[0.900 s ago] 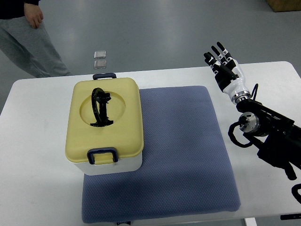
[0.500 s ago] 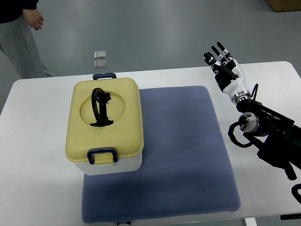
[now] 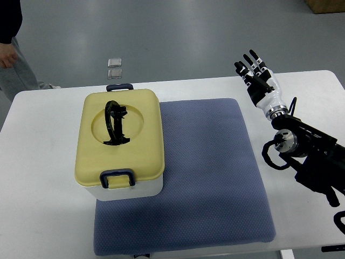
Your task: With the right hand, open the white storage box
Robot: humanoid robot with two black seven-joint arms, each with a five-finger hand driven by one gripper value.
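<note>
The right hand [image 3: 257, 77] is raised over the far right of the white tabletop [image 3: 43, 178], fingers [image 3: 249, 63] spread and grasping nothing. The white storage box [image 3: 121, 145], yellow lid closed with its black handle standing upright, sits well to the hand's left, on the blue mat [image 3: 210, 172].

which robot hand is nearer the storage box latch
Right. The right robot hand is open over the table's far right, well clear of the storage box. The left one is out of view.
</note>
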